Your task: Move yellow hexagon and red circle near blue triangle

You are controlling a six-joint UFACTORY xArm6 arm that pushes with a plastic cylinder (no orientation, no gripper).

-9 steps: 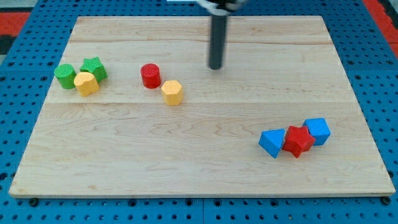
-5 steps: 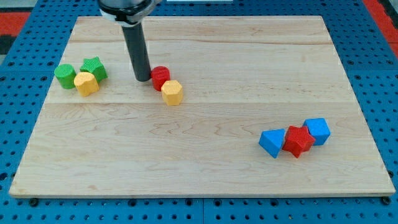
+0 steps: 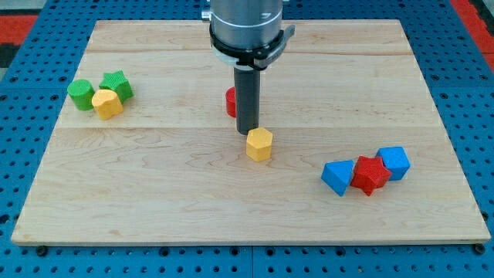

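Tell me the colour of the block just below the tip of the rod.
Yellow: the hexagon block, seen in the camera view, directly under my tip.

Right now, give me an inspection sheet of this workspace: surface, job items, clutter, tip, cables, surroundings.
Surface: light wooden board, flat, lying on a blue pegboard.
Job's things: yellow hexagon block near the board's middle; red circle block up-left of it, mostly hidden behind the rod; blue triangle block at the view's lower right.
Clutter: red star-like block and blue cube bunched with the triangle; green round block, green star block and second yellow block clustered at the view's left.
Grippers: none; my tip sits just up-left of the yellow hexagon, contact unclear.
Cables: nothing seen.
Surroundings: red panels at the top corners.
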